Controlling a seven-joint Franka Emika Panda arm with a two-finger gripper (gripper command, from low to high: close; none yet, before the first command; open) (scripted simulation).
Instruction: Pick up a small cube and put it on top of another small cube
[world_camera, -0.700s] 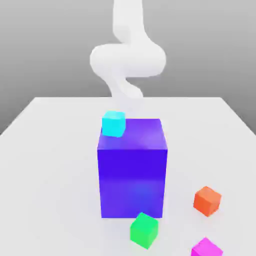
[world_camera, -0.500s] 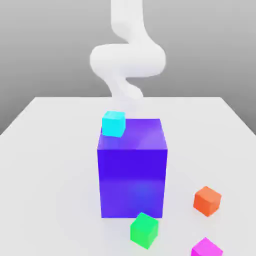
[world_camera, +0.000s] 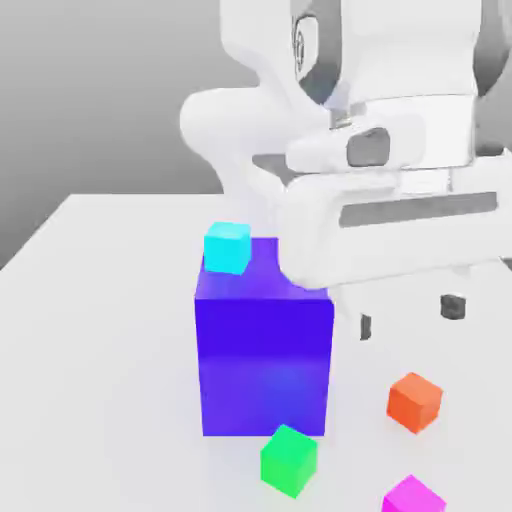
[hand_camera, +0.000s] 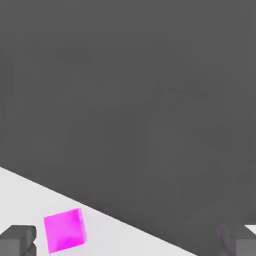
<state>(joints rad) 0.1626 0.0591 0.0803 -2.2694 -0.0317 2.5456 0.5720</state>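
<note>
Small cubes lie on the white table (world_camera: 100, 330): an orange cube (world_camera: 414, 401), a green cube (world_camera: 289, 460) and a magenta cube (world_camera: 412, 496) near the front. A cyan cube (world_camera: 227, 248) shows at the upper left corner of a big blue block (world_camera: 264, 340); whether it rests on the block or behind it I cannot tell. My gripper (world_camera: 410, 317) hangs open and empty high up near the table's front edge, at the exterior view's right of the blue block. In the hand view the magenta cube (hand_camera: 63, 230) lies close to one finger of the gripper (hand_camera: 127, 242).
The big blue block stands mid-table and is far taller than the small cubes. The arm's white hand hides its top right corner. The table's front edge lies just past the green and magenta cubes.
The hand has come into the exterior view at the right, high above the table, nearer the camera than the blue block. The cubes have not moved.
</note>
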